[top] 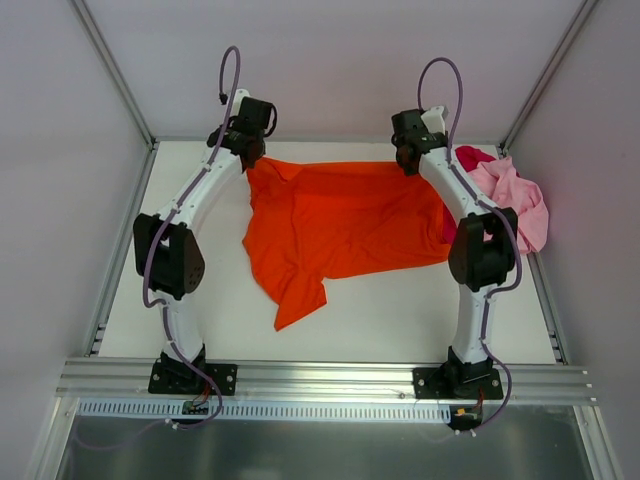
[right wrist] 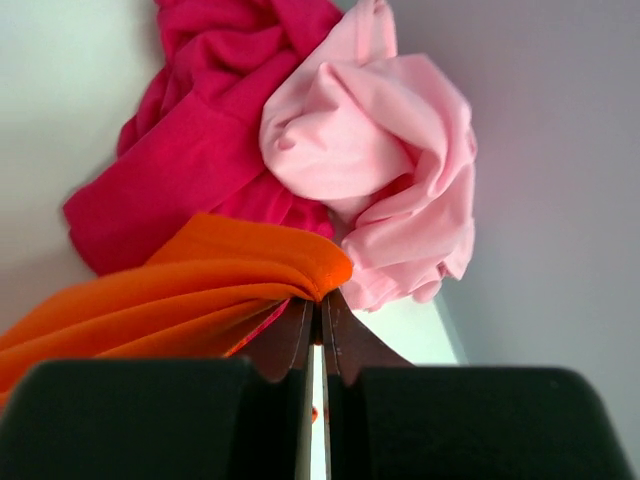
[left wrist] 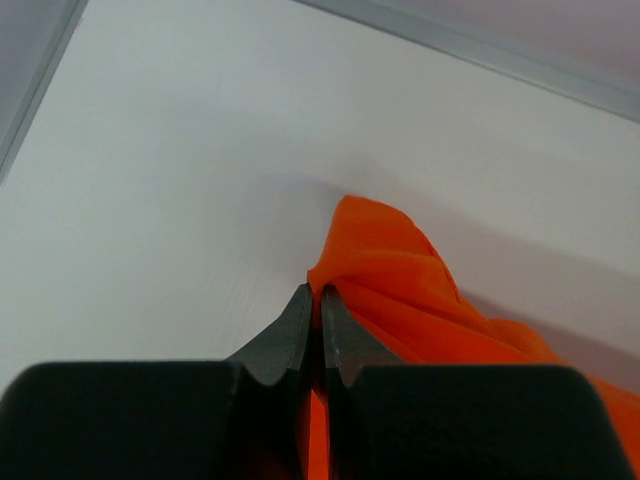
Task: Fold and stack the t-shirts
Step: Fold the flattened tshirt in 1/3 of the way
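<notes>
your left fingers (left wrist: 308, 305) are pinched fully together on one far corner of the orange t-shirt (top: 340, 225), and your right fingers (right wrist: 310, 315) are closed the same way on the other far corner. the shirt spans between them over the middle of the desk (top: 400, 310), its near part crumpled toward the left. risk one: the right grip sits just beside the red t-shirt (top: 472, 156) and pink t-shirt (top: 515, 195) heaped at the far right, so a sweep could snag them. risk two: each pinch takes only a thin bite, so a hard pull apart could slip a corner. hidden: the right arm covers the shirt's right edge, and you cannot tell how many layers are pinched.
</notes>
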`<state>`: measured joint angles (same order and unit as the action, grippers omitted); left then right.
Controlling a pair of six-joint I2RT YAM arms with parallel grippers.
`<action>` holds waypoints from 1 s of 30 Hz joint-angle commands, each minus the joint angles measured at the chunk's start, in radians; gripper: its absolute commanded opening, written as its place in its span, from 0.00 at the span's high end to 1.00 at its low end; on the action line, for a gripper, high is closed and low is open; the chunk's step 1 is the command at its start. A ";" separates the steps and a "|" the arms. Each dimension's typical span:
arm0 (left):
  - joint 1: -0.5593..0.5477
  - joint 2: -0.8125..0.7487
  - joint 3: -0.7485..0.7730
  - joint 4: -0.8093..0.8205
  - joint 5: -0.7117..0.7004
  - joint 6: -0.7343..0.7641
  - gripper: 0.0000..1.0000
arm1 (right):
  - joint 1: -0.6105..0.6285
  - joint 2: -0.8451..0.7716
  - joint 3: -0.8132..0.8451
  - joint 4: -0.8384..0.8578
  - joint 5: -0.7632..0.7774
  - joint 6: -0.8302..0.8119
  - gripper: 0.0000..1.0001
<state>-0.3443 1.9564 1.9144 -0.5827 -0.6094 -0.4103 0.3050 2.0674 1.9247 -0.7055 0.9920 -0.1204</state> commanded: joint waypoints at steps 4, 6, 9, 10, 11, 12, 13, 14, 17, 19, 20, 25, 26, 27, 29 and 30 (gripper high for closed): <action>-0.064 -0.148 -0.136 -0.016 0.040 -0.036 1.00 | -0.001 -0.104 -0.026 -0.103 -0.145 0.113 0.99; -0.093 -0.181 -0.175 -0.022 0.059 -0.047 1.00 | 0.012 -0.118 -0.042 -0.089 -0.171 0.096 0.99; -0.134 -0.206 -0.247 -0.042 0.085 -0.061 1.00 | 0.032 -0.125 -0.023 -0.101 -0.197 0.050 0.99; -0.143 -0.214 -0.262 -0.043 0.086 -0.062 1.00 | 0.037 -0.130 -0.012 -0.107 -0.196 0.024 0.99; -0.154 -0.220 -0.281 -0.039 0.089 -0.062 1.00 | 0.045 -0.133 -0.012 -0.112 -0.202 0.018 0.99; -0.169 -0.232 -0.308 -0.036 0.092 -0.064 1.00 | 0.045 -0.141 -0.013 -0.114 -0.214 0.015 0.99; -0.174 -0.238 -0.321 -0.035 0.091 -0.065 1.00 | 0.045 -0.147 -0.015 -0.118 -0.220 0.013 0.99; -0.177 -0.244 -0.331 -0.032 0.097 -0.071 1.00 | 0.046 -0.154 -0.015 -0.130 -0.217 0.016 0.99; -0.179 -0.263 -0.359 -0.034 0.102 -0.073 1.00 | 0.049 -0.155 0.003 -0.164 -0.205 0.011 0.99; -0.180 -0.267 -0.368 -0.034 0.093 -0.070 1.00 | 0.054 -0.150 0.014 -0.189 -0.202 0.014 0.99; -0.179 -0.271 -0.368 -0.035 0.086 -0.070 1.00 | 0.057 -0.148 0.017 -0.216 -0.182 0.016 0.99; -0.180 -0.280 -0.371 -0.040 0.051 -0.064 1.00 | 0.059 -0.122 0.025 -0.340 -0.110 0.079 0.99; -0.179 -0.281 -0.371 -0.042 0.048 -0.064 1.00 | 0.057 -0.119 0.019 -0.357 -0.112 0.091 0.99; -0.179 -0.286 -0.373 -0.045 0.046 -0.062 1.00 | 0.057 -0.118 0.013 -0.373 -0.137 0.105 0.99; -0.179 -0.287 -0.377 -0.066 0.036 -0.071 1.00 | 0.057 -0.121 -0.012 -0.407 -0.189 0.152 0.99; -0.179 -0.287 -0.379 -0.077 0.030 -0.076 1.00 | 0.057 -0.128 -0.048 -0.408 -0.216 0.162 0.99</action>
<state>-0.5285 1.7210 1.5417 -0.6270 -0.5362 -0.4629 0.3584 1.9755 1.9057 -1.0275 0.8078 -0.0345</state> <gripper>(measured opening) 0.020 0.032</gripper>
